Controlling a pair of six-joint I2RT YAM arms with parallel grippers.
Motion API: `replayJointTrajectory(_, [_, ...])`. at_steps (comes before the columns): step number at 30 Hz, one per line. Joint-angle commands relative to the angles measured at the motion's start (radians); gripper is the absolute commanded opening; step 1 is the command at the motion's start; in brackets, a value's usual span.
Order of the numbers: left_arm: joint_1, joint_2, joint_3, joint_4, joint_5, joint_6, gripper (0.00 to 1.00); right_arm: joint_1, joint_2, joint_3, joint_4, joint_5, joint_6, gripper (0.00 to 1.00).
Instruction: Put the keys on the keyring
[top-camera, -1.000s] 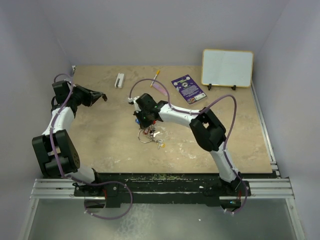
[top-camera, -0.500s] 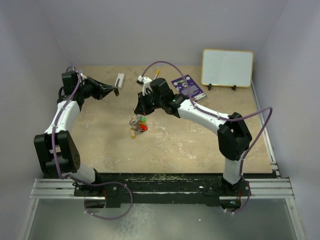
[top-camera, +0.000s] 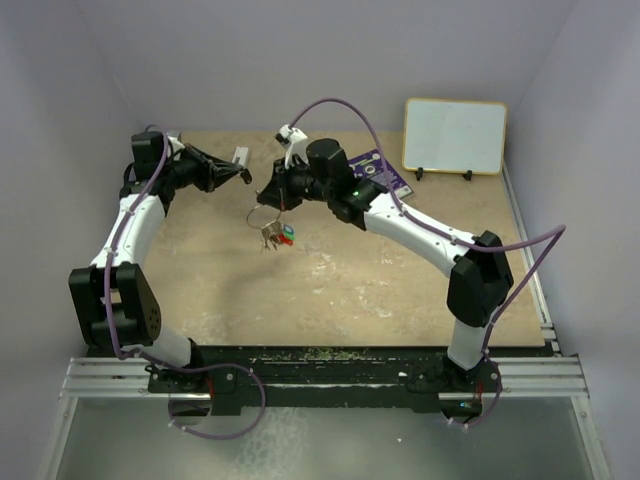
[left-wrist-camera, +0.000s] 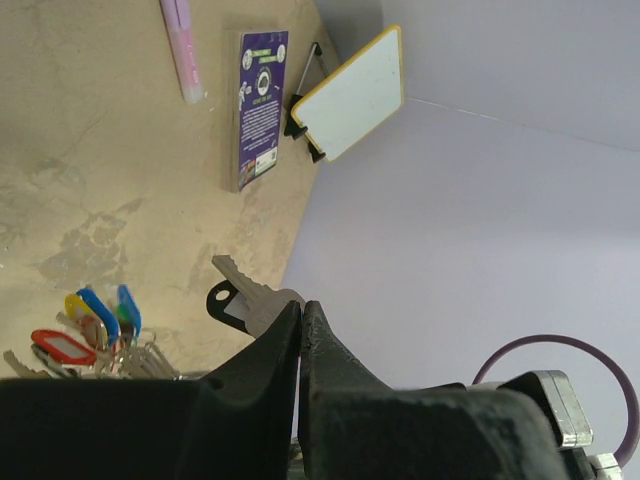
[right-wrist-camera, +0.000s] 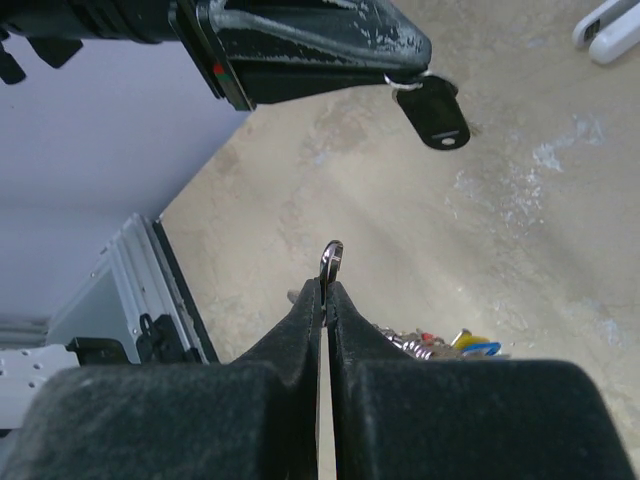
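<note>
Left gripper (top-camera: 240, 176) and right gripper (top-camera: 268, 196) both clenched, tips close but apart above the table (top-camera: 400, 290).

Nearest, at 6 o'clock of the right gripper: bunch of keys (top-camera: 277, 236) with coloured tags, hanging from the keyring (right-wrist-camera: 331, 258), blades too small to tell apart. Ring pinched tight in the right fingers, seen edge-on from the wrist, most of its loop hidden behind them. At 10 o'clock, left fingers clamped on a key with a black head (right-wrist-camera: 432, 110); blade depth between the pads hard to make out. Farther back: white object (top-camera: 240, 157) half covered by the left gripper, purple card (top-camera: 390, 178) partly under the right arm, whiteboard (top-camera: 455, 135) at 1 o'clock, propped upright.
</note>
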Motion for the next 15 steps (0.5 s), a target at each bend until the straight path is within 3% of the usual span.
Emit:
replayJointTrajectory(1, [-0.008, -0.006, 0.044, 0.001, 0.056, -0.042, 0.04, -0.014, -0.052, 0.073, 0.093, 0.032, 0.026, 0.0])
replayJointTrajectory(15, [-0.063, -0.058, 0.025, 0.026, 0.108, -0.111, 0.04, -0.054, -0.038, 0.107, 0.182, 0.04, 0.08, 0.0])
